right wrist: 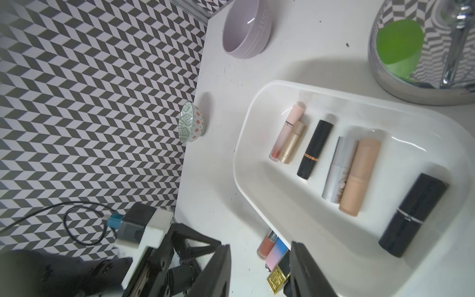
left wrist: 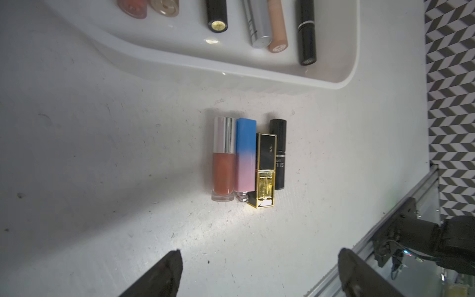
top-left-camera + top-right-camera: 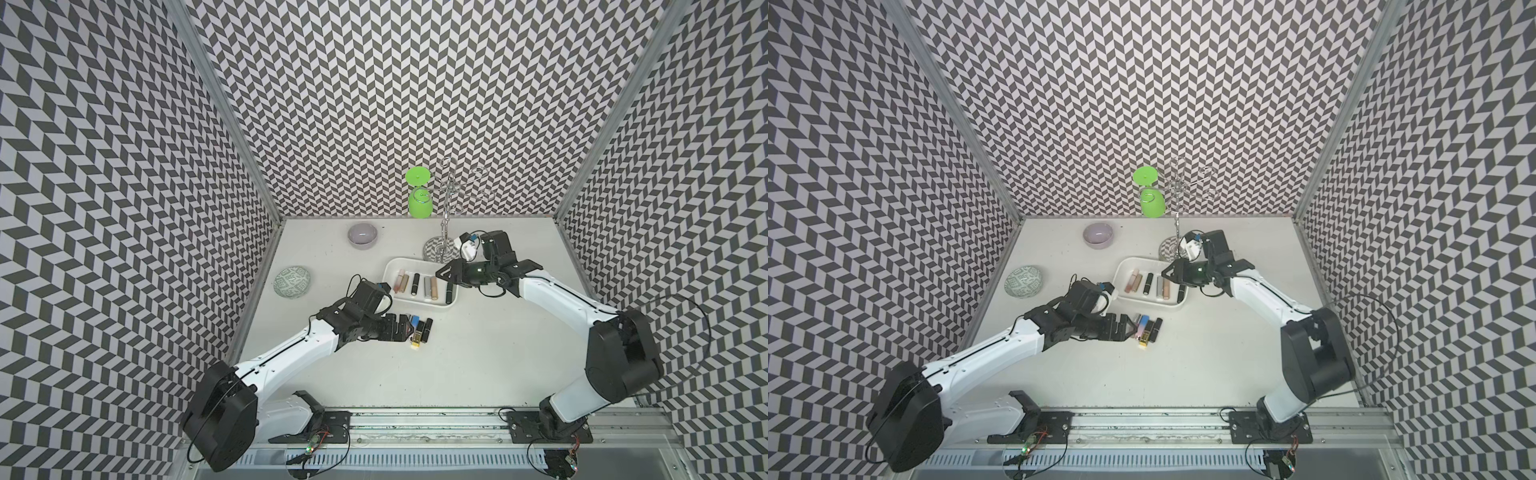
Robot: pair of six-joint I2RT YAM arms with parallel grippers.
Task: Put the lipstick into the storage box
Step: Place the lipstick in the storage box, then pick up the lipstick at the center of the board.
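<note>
Chevron-patterned walls [image 3: 374, 104], scuffed white tabletop [image 3: 478, 365]

The storage box [image 2: 231, 69] runs off the top edge of the left wrist view, cutting short all 6 lipsticks [image 2: 305, 33] inside it, and only the fingertips [image 2: 169, 270] of the left gripper [image 2: 259, 257] show. In a top view that gripper overlaps the row of 4 loose lipsticks [image 3: 422, 328]. In the right wrist view a finger [image 1: 303, 264] of the right gripper [image 1: 259, 246] hides part of that row.
</note>
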